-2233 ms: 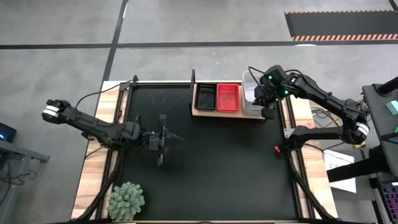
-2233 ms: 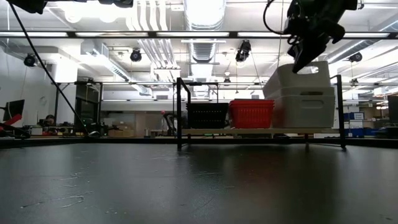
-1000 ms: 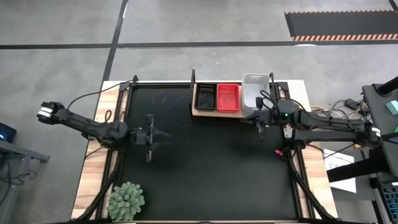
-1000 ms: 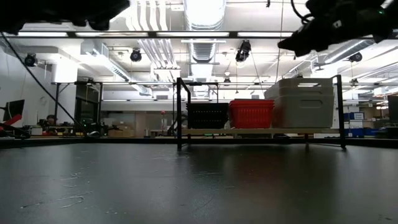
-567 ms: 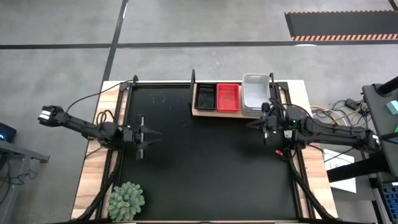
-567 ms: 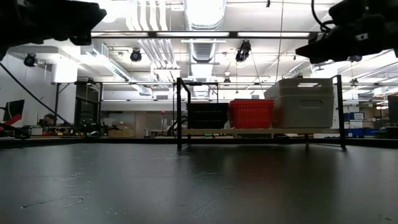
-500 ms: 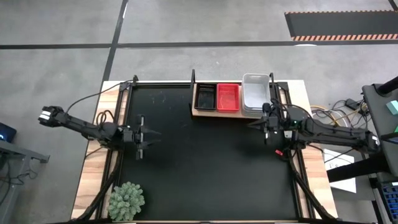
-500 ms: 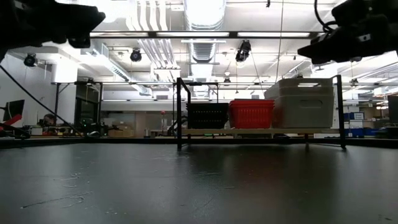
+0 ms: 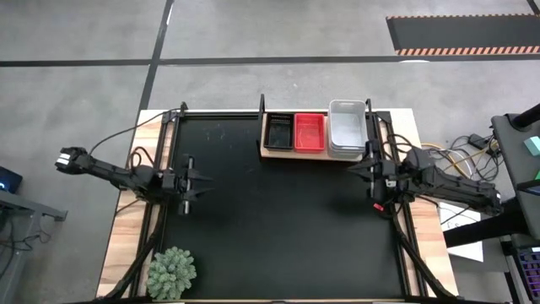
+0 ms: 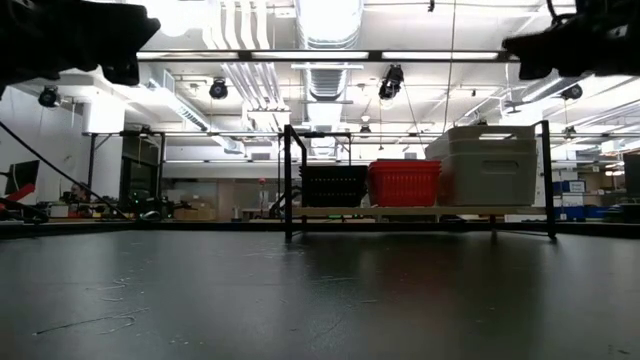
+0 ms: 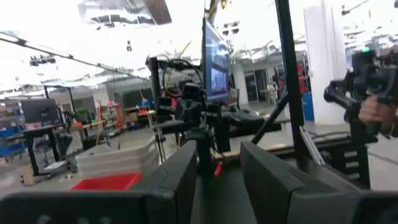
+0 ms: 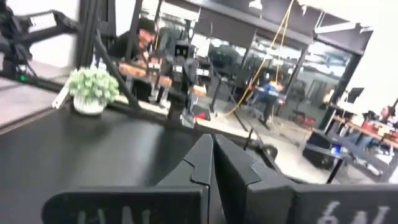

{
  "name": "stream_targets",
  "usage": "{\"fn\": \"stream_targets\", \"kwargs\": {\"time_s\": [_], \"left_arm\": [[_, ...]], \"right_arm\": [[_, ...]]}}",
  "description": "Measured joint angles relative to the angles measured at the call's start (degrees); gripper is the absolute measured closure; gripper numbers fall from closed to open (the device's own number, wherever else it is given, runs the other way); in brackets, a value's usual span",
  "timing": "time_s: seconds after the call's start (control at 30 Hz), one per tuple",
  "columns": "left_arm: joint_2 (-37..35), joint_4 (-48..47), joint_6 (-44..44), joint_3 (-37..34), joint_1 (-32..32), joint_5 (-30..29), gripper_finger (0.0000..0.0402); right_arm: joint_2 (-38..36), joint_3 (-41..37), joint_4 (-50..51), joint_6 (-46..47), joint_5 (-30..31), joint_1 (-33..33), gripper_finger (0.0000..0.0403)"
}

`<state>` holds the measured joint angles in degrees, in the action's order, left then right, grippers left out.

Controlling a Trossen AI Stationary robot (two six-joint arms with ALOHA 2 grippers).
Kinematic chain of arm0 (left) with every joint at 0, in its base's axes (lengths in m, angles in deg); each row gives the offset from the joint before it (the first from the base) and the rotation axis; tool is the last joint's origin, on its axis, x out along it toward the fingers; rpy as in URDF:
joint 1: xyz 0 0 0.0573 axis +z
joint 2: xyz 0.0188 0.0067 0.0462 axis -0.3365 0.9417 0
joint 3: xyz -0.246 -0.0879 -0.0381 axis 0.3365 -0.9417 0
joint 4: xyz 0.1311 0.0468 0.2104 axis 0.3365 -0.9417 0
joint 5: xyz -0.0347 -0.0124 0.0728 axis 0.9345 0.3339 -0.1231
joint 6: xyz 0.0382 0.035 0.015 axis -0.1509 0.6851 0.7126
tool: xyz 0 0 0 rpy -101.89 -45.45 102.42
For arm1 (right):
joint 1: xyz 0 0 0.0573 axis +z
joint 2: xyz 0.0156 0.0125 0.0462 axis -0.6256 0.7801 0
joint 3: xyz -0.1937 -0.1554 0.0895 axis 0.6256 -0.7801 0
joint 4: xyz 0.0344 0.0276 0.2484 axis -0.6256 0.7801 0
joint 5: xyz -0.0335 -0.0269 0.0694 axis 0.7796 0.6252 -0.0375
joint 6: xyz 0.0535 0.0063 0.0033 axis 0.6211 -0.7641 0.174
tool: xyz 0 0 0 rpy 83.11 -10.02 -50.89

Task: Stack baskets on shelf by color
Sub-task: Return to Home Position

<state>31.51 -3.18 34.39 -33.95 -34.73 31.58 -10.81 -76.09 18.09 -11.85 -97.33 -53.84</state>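
Black surface [image 9: 278, 236] carried the shelf [image 9: 291, 154] at upper centre of the high view, holding black baskets [image 9: 278, 132], red baskets [image 9: 310, 133] and white baskets [image 9: 347, 135] side by side. Left tool [image 9: 191, 179] hung centre left, fingers apart, empty. Right tool [image 9: 364, 171] hung centre right, fingers pressed together, empty.

Workshop-like lab — ceiling ducts [image 10: 240, 35]; monitor [image 11: 214, 62].
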Motion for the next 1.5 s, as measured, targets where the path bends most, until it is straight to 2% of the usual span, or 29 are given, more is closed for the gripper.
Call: {"fn": "stream_targets", "kwargs": {"time_s": [0.1,0.33,0.47,0.6,0.73,0.83,1.0,1.5], "left_arm": [[0.8,-0.18,-0.34,-0.02,0.0,0.01,0.0293],[2.07,1.19,-5.76,-0.09,0.0,0.01,0.0293],[3.2,1.61,-6.29,-0.11,0.0,0.02,0.0293],[4.45,1.59,-5.5,-0.15,0.01,-0.2,0.0293],[4.88,1.59,-2.54,-0.15,0.07,-4.97,0.0293],[4.71,1.57,-2.91,0.03,0.07,-7.4,0.0293],[4.87,1.55,-2.95,0.07,0.07,-7.44,0.0293],[9.2,1.55,-2.97,0.09,0.07,-7.44,0.0293]], "right_arm": [[0.0,-1.21,-0.88,-1.11,0.03,0.0,0.0394],[-0.01,-8.51,-13.52,-2.5,0.23,0.0,0.0394],[0.49,-9.18,-13.03,-1.54,0.33,0.05,0.0394],[0.47,-9.2,-13.06,-1.56,-2.38,0.25,0.0394],[0.44,-9.2,-13.26,-4.93,-2.11,0.24,0.0394],[0.43,-9.22,-13.3,-2.74,-2.12,0.22,0.0394],[0.52,-9.22,-13.16,3.35,-2.11,0.22,0.0394],[0.52,-9.27,-12.99,2.52,-2.11,0.22,0.0394]]}}
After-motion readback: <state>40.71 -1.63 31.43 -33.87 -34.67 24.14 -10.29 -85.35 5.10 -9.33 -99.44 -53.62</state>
